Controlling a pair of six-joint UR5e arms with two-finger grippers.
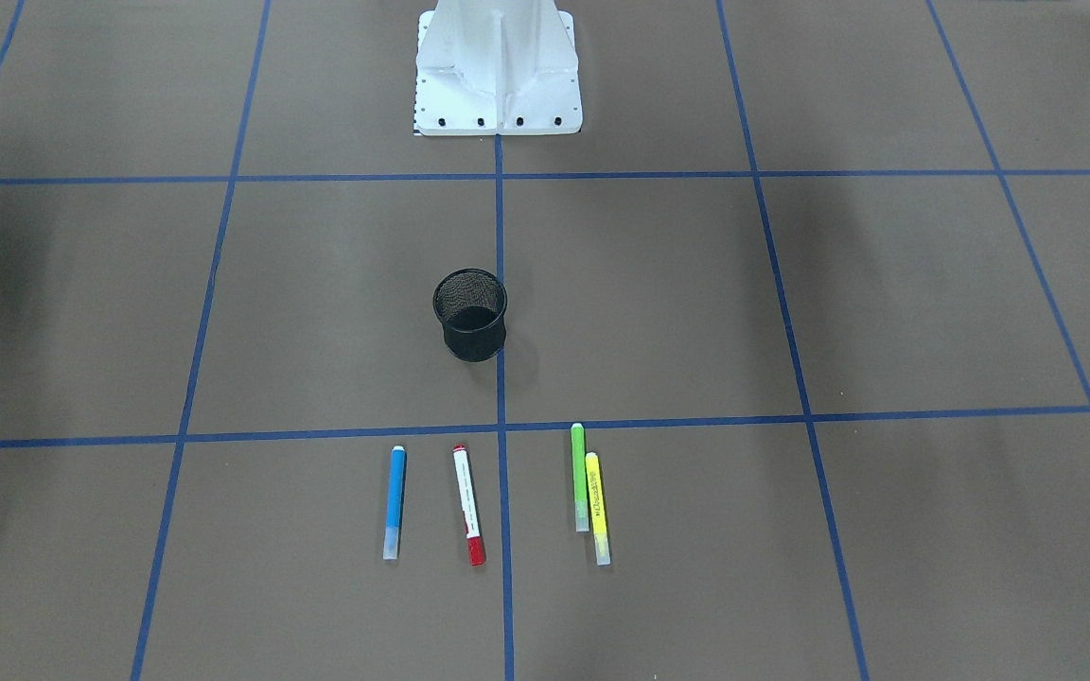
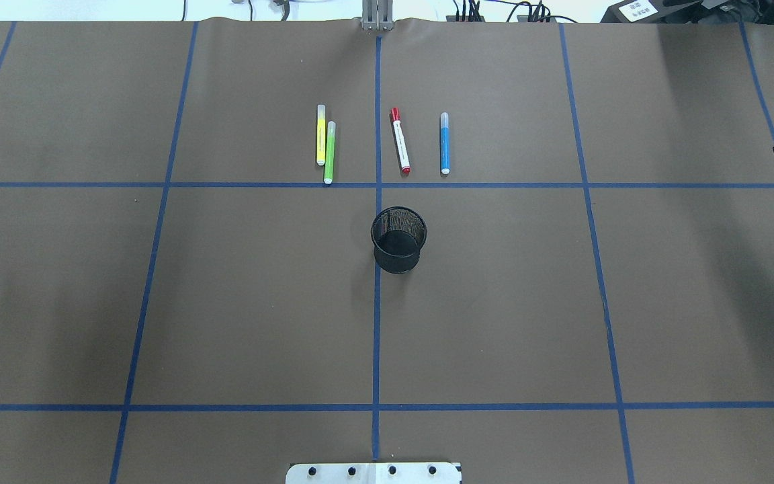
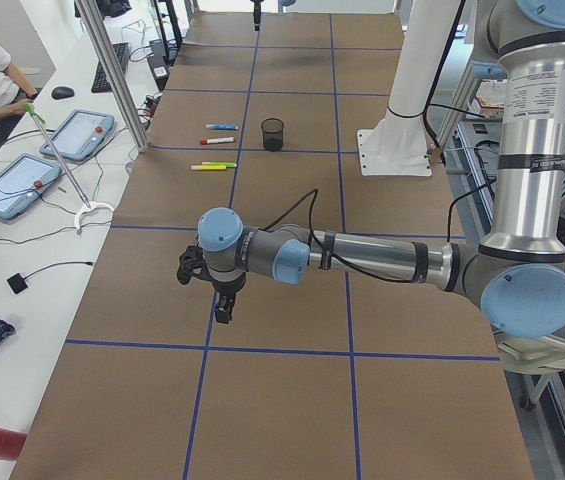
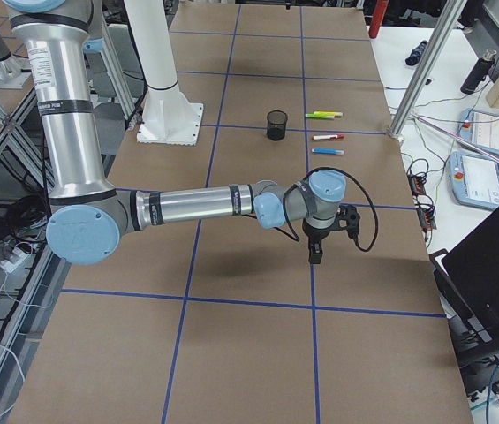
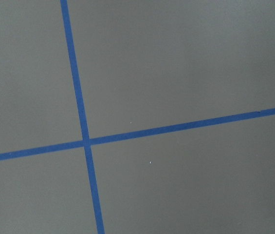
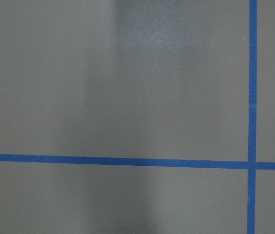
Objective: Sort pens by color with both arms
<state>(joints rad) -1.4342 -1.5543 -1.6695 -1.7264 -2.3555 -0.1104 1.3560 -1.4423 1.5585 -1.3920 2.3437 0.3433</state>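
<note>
Left gripper and right gripper low over brown paper table, spread or pressed together impossible to tell. Well apart from both, between them: blue pen, red-capped pen, green pen just beside yellow pen, black mesh cup near. Risk of dragging yellow along when pinching green. Blue tape grid, operator desks alongside
</note>
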